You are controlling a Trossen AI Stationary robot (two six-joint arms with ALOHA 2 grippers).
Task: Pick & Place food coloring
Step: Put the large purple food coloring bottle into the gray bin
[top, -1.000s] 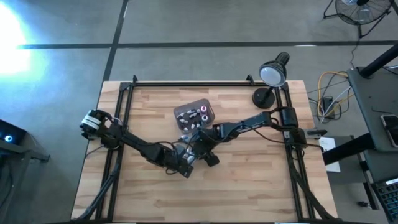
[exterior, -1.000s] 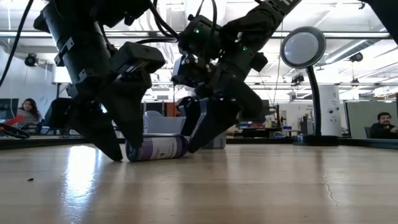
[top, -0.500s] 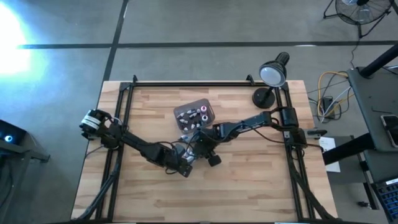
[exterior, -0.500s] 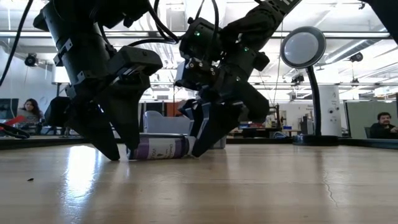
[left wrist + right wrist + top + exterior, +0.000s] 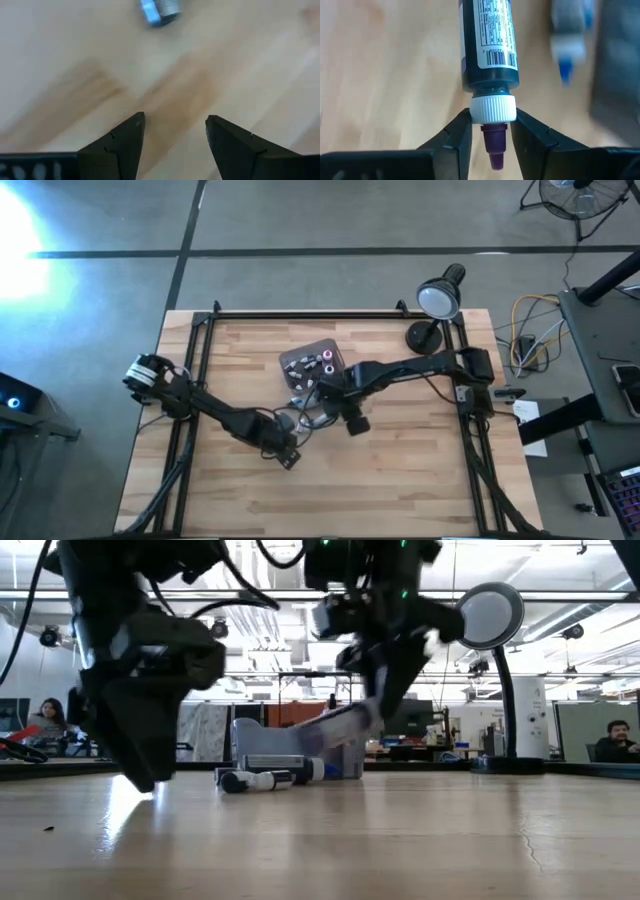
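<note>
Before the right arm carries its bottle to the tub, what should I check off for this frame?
1. Right gripper shut on the food coloring bottle at its white collar: ok.
2. Bottle lifted off the table: ok.
3. Left gripper open, holding nothing: ok.
4. Left gripper away from the tub: ok.
5. Room left in the tub: cannot tell.
6. Loose bottles lying beside the tub: not ok.
</note>
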